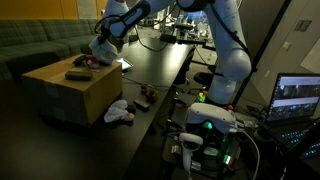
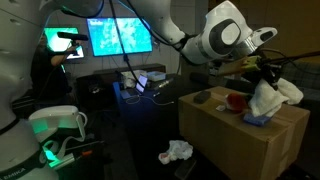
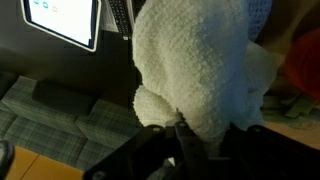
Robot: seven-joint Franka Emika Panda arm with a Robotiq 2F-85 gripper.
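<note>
Plainly clenched on a white towel [image 2: 268, 100], the gripper [image 2: 266, 72] has it hanging straight below, long axis vertical, over the box [image 2: 240, 145] top beside a red thing [image 2: 236, 100].

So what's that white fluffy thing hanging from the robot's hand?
It is a white towel, soft and nubbly like terry cloth. It is bunched and crumpled, not folded. The hand pinches its upper part, so it hangs in a loose lump above the cardboard box. Its lower end reaches about the box top; whether it touches cannot be told. In the wrist view it fills the middle of the picture.
</note>
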